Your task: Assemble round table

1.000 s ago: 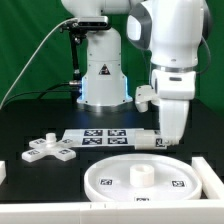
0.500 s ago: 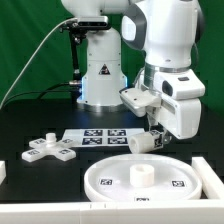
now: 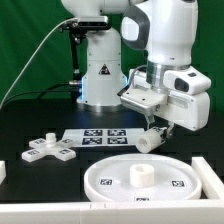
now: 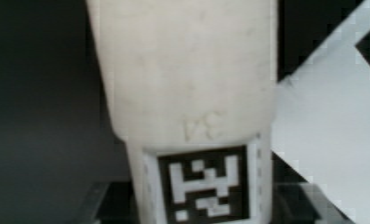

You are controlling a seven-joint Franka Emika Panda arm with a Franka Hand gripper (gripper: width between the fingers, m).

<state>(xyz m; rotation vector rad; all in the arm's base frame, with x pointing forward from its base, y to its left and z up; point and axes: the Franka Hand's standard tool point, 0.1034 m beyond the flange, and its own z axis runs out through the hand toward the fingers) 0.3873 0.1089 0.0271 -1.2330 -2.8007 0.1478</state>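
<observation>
My gripper (image 3: 156,129) is shut on the short thick white cylinder (image 3: 149,141) and holds it level on its side just behind the far rim of the round disc (image 3: 105,171). The disc lies flat at the table's front, its central hub (image 3: 141,174) upright. The small cross-shaped piece (image 3: 47,151) lies on the table at the exterior view's left. In the wrist view the cylinder (image 4: 182,70) fills the frame, its square tag (image 4: 207,183) between the dark jaws of my gripper (image 4: 203,203).
The marker board (image 3: 100,137) lies flat behind the disc. White bars sit at the frame edges: one at the exterior view's right (image 3: 208,172), one at the left (image 3: 3,171). The robot base (image 3: 102,75) stands at the back.
The wrist has shifted and turned. The cylinder, held on its side a second ago, is still on its side, turned to point more toward the exterior camera and shifted toward the exterior view's left.
</observation>
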